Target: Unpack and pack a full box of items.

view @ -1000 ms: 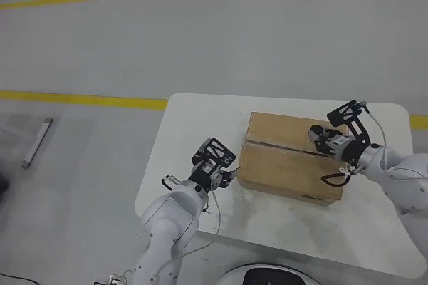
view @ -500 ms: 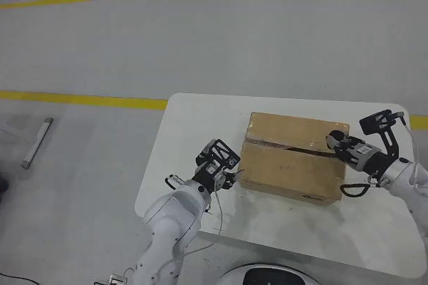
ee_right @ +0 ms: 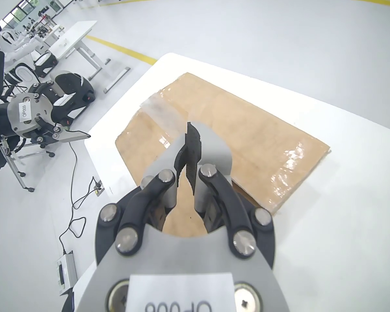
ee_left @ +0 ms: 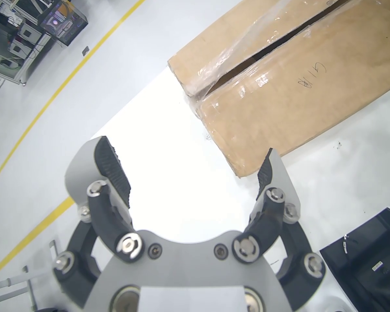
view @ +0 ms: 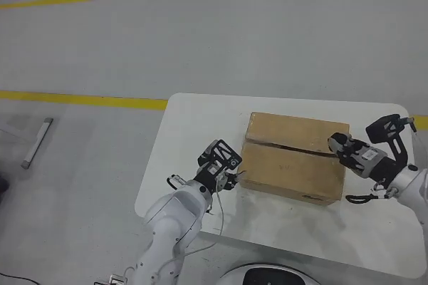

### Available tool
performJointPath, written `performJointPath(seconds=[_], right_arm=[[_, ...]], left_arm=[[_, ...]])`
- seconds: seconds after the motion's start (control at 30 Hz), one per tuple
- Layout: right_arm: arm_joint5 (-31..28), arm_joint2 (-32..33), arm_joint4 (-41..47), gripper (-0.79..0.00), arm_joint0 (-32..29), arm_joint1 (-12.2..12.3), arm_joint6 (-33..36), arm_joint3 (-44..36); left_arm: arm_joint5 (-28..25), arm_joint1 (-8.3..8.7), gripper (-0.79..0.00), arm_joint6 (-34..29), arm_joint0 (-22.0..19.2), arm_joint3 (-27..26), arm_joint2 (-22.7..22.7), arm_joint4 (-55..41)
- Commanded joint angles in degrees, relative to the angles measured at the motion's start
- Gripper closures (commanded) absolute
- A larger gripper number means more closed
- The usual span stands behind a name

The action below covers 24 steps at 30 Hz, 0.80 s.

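Observation:
A brown cardboard box point(view: 288, 167) lies in the middle of the white table, its two top flaps parted by a dark slit point(view: 292, 147) along the taped seam. My left gripper point(view: 225, 169) stands open at the box's left end, nothing between its fingers point(ee_left: 112, 167); in the left wrist view the box point(ee_left: 295, 76) has its corner just beyond the fingertips. My right gripper point(view: 339, 144) hovers at the box's right end, shut, with nothing visible between its pads point(ee_right: 191, 146). In the right wrist view the box point(ee_right: 240, 131) stretches away below the gripper.
The white table point(view: 192, 135) has bare surface to the left of the box and a wide strip along its front right point(view: 356, 228). Its rounded edges drop off close behind my left gripper. Clear tape point(ee_right: 162, 111) clings to the box's far end.
My right gripper has drawn back along the seam from over the box top to its right end. The slit between the flaps has grown longer. The left gripper has barely shifted.

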Motion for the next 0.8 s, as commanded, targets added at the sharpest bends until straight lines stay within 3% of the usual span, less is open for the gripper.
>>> performJointPath(seconds=[0.0, 0.37, 0.77], right_arm=[[-0.59, 0.40, -0.20, 0.000, 0.04, 0.04, -0.20, -0.59], [-2.67, -0.77, -3.94, 0.000, 3.73, 0.31, -0.08, -0.24], [-4.37, 1.04, -3.73, 0.000, 0.92, 0.54, 0.43, 3.25]], left_arm=[[0.11, 0.07, -0.785, 0.00, 0.02, -0.03, 0.09, -0.03], [0.56, 0.40, -0.785, -0.11, -0.14, 0.02, 0.87, -0.54], [0.88, 0.72, -0.785, -0.03, -0.80, 0.31, 1.71, -0.42]])
